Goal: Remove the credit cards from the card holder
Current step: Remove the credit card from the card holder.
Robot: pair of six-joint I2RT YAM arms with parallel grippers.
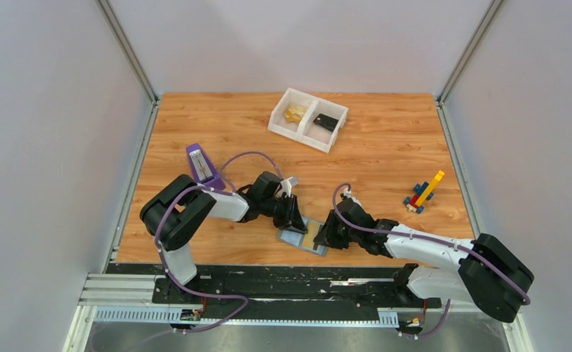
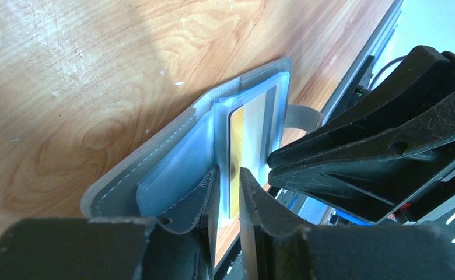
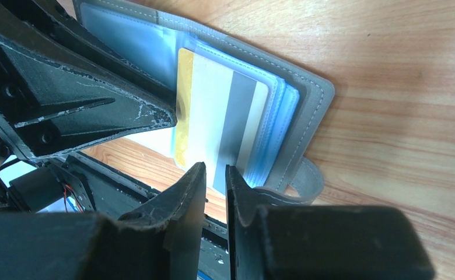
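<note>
Two arms, left arm [image 1: 228, 207] and right arm [image 1: 422, 246]: white link shells between bulky black joint housings. A purple cable [image 1: 252, 153] loops along each arm. Left gripper [image 2: 230, 170] and right gripper [image 3: 214, 169]: matte black, with wedge-shaped fingers [image 3: 178, 198] scuffed pale at the edges and small round holes in the sides. The bases sit on a black mounting rail [image 1: 305, 282] flecked with white.

We see bright, even overhead light and soft shadows. In the left wrist view, glare whitens the table [image 2: 50, 29] at ten o'clock, the card holder [image 2: 120, 181] gleams, and the six o'clock foreground blurs.
</note>
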